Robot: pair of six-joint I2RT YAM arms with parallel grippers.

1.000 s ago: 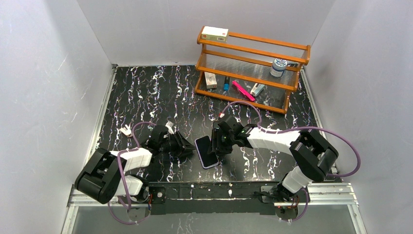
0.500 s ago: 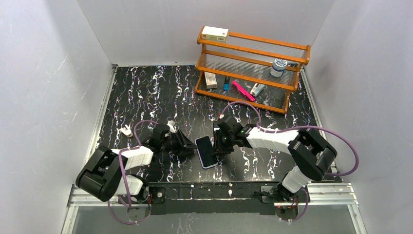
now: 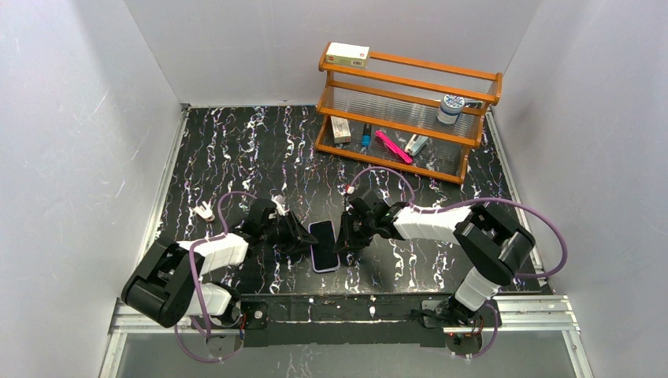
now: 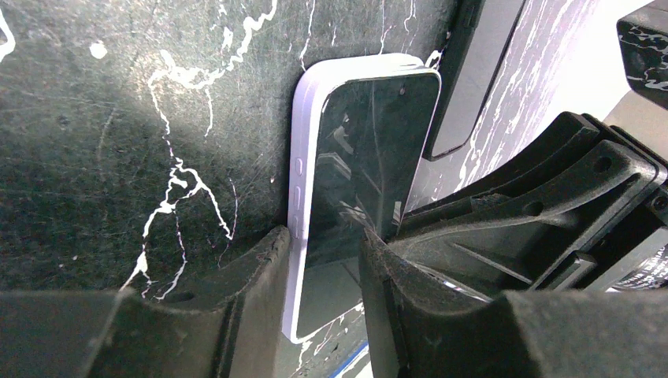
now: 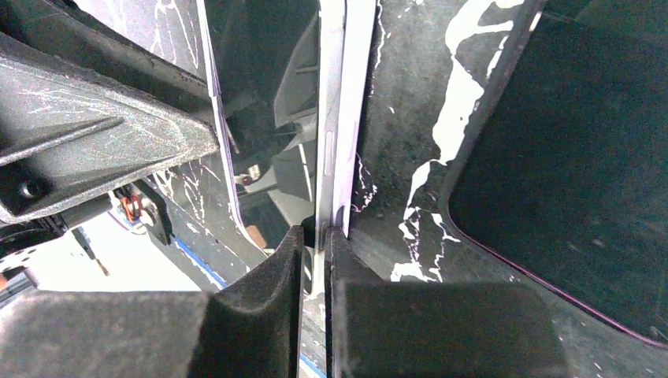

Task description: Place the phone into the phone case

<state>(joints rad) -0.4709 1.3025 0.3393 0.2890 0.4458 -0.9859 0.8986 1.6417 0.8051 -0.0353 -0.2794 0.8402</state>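
Observation:
The black glass-fronted phone (image 3: 324, 244) sits inside the pale lavender phone case (image 3: 313, 258) on the marbled mat near the front edge. My left gripper (image 3: 297, 235) is at its left side and my right gripper (image 3: 345, 236) at its right side. In the left wrist view the screen (image 4: 362, 157) and the case's side (image 4: 303, 181) run between my spread fingers; the left gripper (image 4: 323, 252) is open, its left finger against the case. In the right wrist view the right gripper (image 5: 315, 240) is shut on the cased phone's edge (image 5: 339, 118).
A second dark flat slab lies just beyond the phone (image 4: 473, 79), also in the right wrist view (image 5: 567, 157). A wooden rack (image 3: 406, 110) with small items stands at the back right. A small white object (image 3: 205, 211) lies at the left.
The cased phone has shifted left and turned straighter. The right gripper moved left with it, and the right arm reaches further across.

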